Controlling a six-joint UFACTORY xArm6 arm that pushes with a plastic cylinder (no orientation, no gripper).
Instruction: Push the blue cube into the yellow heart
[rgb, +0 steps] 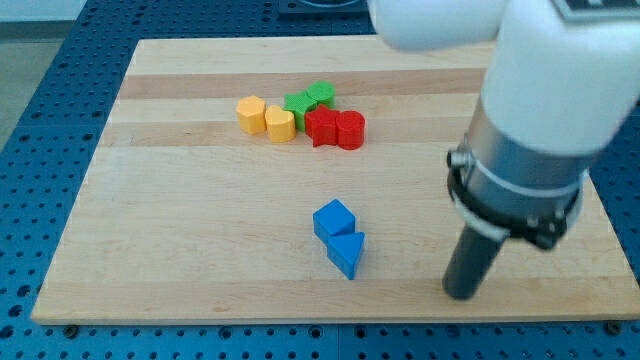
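Observation:
The blue cube (333, 219) lies on the wooden board (180, 240) near the middle, toward the view's bottom. A blue triangular block (346, 252) touches it just below and right. The yellow heart (280, 124) lies near the view's top, left of centre, touching a yellow hexagonal block (250, 112) on its left. My tip (462, 293) rests on the board at the view's lower right, well to the right of the blue cube and slightly lower.
A green star-like block (300, 104) and a green round block (321, 93) sit right of the yellow heart. Two red blocks (322, 127) (350, 130) lie just below the green ones. The arm's white body (540, 90) fills the upper right.

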